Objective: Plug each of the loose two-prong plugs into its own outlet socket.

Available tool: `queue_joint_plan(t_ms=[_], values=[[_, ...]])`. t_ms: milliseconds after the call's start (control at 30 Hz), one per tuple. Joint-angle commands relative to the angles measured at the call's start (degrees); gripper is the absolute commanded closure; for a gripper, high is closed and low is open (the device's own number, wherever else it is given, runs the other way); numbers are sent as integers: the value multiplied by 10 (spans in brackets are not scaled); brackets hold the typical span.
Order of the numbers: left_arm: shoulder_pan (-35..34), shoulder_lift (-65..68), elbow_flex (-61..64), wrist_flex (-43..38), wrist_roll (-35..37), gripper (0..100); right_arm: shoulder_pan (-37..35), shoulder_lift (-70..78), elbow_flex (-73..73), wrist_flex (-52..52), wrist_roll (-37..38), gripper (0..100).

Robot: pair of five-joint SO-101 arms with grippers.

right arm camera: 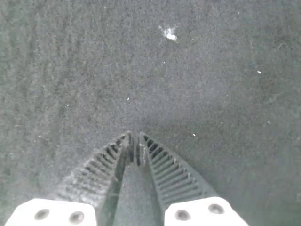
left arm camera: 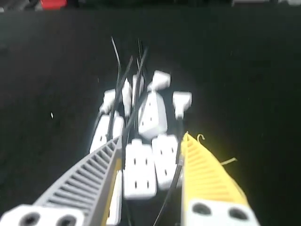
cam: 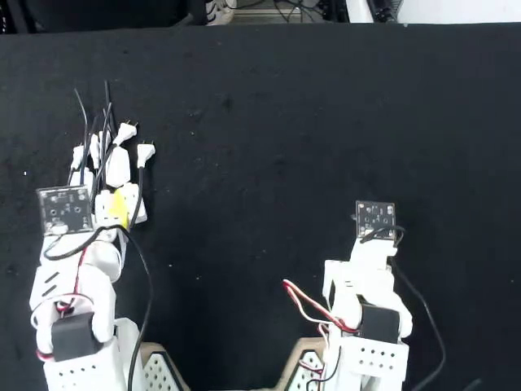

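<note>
A heap of white outlet sockets (left arm camera: pixel 153 113) and white two-prong plugs on short black cords lies at the table's left. Loose plugs (left arm camera: pixel 160 80) (left arm camera: pixel 182 101) sit at its far side, and in the high view the loose plugs (cam: pixel 126 130) (cam: pixel 145 152) lie beyond the sockets (cam: pixel 118 167). My left gripper (left arm camera: pixel 150 140) is open just over the near end of the heap, its grey and yellow fingers on either side of two socket blocks (left arm camera: pixel 138 172). It holds nothing. My right gripper (right arm camera: pixel 135 139) is shut and empty above bare cloth at the near right.
Black cloth (cam: pixel 285 122) covers the whole table. The right arm (cam: pixel 370 309) stands folded at the near edge, well away from the heap. Cords (cam: pixel 85 114) stick out past the heap's far side. A white speck (right arm camera: pixel 168 33) lies on the cloth.
</note>
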Motion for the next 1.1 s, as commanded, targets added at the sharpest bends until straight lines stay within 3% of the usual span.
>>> queue_joint_plan(t_ms=[0, 200, 500, 867, 1067], values=[[7, -2, -46, -7, 19, 798, 6, -52, -1, 4, 0, 986], [7, 36, -8, -11, 19, 798, 6, -52, -1, 4, 0, 986], [7, 219, -23, -49, 18, 797, -4, -52, -1, 4, -3, 986], [2, 567, -233, -55, 18, 799, -2, -52, -1, 4, -3, 986], [3, 722, -357, 9, 19, 801, -4, -52, -1, 4, -2, 986]])
